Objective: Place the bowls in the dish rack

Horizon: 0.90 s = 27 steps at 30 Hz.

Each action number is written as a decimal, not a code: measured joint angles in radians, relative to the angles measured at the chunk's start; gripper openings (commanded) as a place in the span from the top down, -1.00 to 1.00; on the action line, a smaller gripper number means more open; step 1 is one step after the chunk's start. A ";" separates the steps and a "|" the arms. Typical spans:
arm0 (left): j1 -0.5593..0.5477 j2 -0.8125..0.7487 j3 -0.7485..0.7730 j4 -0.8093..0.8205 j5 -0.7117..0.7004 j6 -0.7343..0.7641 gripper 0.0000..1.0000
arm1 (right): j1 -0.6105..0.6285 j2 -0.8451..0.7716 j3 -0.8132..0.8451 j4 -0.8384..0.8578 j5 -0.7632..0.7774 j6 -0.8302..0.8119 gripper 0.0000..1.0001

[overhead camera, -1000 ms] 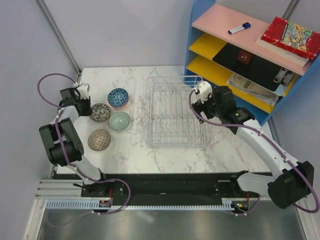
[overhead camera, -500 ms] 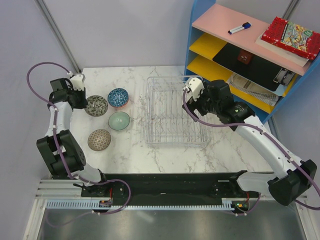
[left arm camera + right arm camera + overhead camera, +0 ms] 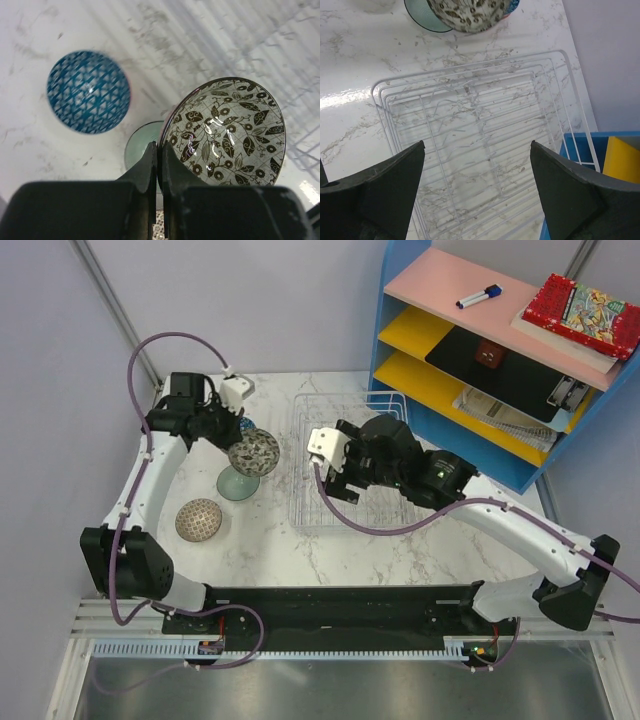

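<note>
Above marble table, pinched patterned bowl by its rim in left gripper, airborne near dish rack, with right gripper spread wide over rack; feared a slip from so thin a pinch and a fall onto green bowl.

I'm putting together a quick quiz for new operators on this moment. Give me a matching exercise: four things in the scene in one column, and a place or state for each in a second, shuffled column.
Things
1. leaf-patterned bowl
2. pale green bowl
3. brown bowl
4. dish rack

Places or states
A. on the table, partly hidden by the lifted bowl
B. beneath the open right gripper
C. pinched at its rim by the left gripper
D. alone, nearest the table's near edge

Pairs: 1-C, 2-A, 3-D, 4-B
</note>
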 measured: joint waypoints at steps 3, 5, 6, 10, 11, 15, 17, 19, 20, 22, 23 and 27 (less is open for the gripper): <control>-0.105 0.029 0.090 -0.073 0.039 0.002 0.96 | 0.043 0.027 0.009 0.000 0.024 -0.018 -0.83; -0.139 0.057 0.154 -0.109 0.052 0.003 0.96 | 0.071 0.051 0.021 0.000 0.044 -0.027 -0.82; -0.157 0.077 0.193 -0.125 0.053 0.003 0.96 | 0.085 0.064 0.028 0.000 0.058 -0.031 -0.82; -0.219 0.127 0.247 -0.154 0.057 0.003 0.96 | 0.134 0.114 0.056 0.002 0.108 -0.049 -0.70; -0.239 0.137 0.251 -0.164 0.057 0.003 0.96 | 0.147 0.128 0.064 0.001 0.121 -0.056 -0.66; -0.310 0.179 0.257 -0.202 0.060 0.003 0.96 | 0.183 0.186 0.087 -0.004 0.154 -0.080 -0.60; -0.337 0.191 0.257 -0.214 0.063 0.003 0.96 | 0.193 0.216 0.101 -0.012 0.154 -0.086 -0.61; -0.352 0.196 0.257 -0.222 0.066 0.003 0.96 | 0.197 0.239 0.114 -0.019 0.153 -0.091 -0.60; -0.359 0.198 0.257 -0.225 0.066 0.003 0.96 | 0.197 0.250 0.119 -0.023 0.153 -0.093 -0.61; -0.367 0.198 0.258 -0.229 0.066 0.003 0.96 | 0.197 0.269 0.129 -0.031 0.150 -0.095 -0.57; -0.370 0.199 0.259 -0.231 0.066 0.003 0.96 | 0.197 0.276 0.132 -0.034 0.146 -0.098 -0.57; -0.384 0.199 0.269 -0.237 0.066 0.003 0.96 | 0.197 0.305 0.138 -0.041 0.143 -0.101 -0.51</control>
